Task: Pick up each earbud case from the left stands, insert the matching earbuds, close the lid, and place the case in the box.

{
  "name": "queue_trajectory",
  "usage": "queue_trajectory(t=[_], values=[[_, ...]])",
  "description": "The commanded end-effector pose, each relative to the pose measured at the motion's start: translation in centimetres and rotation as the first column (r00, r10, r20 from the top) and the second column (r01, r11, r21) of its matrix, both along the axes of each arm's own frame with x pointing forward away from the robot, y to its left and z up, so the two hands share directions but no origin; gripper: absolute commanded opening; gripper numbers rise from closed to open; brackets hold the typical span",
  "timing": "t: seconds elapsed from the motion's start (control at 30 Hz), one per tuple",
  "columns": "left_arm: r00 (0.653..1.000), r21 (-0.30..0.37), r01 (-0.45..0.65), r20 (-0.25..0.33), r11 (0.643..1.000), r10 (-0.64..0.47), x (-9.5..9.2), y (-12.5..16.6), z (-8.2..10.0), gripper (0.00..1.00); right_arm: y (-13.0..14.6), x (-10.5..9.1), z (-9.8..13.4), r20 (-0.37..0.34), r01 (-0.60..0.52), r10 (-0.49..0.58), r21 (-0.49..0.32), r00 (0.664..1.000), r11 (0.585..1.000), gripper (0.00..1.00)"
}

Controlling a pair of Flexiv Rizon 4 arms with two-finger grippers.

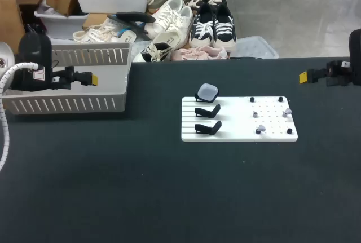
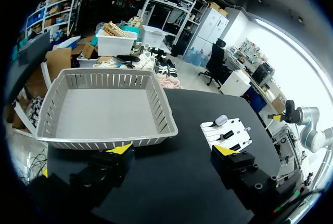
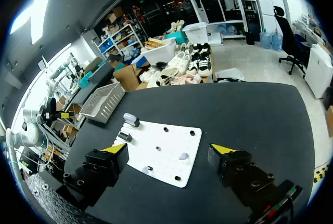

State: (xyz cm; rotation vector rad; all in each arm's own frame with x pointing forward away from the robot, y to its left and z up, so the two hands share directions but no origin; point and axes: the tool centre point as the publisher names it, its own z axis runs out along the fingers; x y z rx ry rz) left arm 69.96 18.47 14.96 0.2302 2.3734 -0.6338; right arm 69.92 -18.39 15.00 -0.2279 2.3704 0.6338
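Left yellow-tipped gripper [image 2: 171, 151] and right yellow-tipped gripper [image 3: 169, 148] both gape, released and empty. One rounded, pale bluish earbud case [image 1: 207, 91] sits closed at the flat white board's [image 1: 237, 120] far left corner.

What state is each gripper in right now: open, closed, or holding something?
Left gripper: open, holding nothing.
Right gripper: open, holding nothing.

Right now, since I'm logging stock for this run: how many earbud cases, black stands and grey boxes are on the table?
earbud case: 1
black stands: 3
grey box: 1
Total: 5
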Motion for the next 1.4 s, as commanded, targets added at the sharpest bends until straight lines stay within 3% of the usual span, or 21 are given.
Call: queue_trajectory(t=[0.03, 1.27, 1.4], values=[[1.000, 0.002, 0.001, -0.004, 1.000, -0.001, 0.1, 0.0, 0.1, 1.00, -0.1, 0.0, 0.0, -0.001, -0.003, 0.003, 0.001, 1.000, 1.000, 1.00], [1.000, 0.002, 0.001, -0.004, 1.000, -0.001, 0.1, 0.0, 0.1, 1.00, -0.1, 0.0, 0.0, -0.001, -0.003, 0.003, 0.001, 1.000, 1.000, 1.00], [0.998, 0.046, 0.048, 0.027, 0.998, -0.049, -0.1, -1.1, 0.2, 1.00, -0.1, 0.0, 0.0, -0.001, -0.003, 0.003, 0.001, 1.000, 1.000, 1.00]])
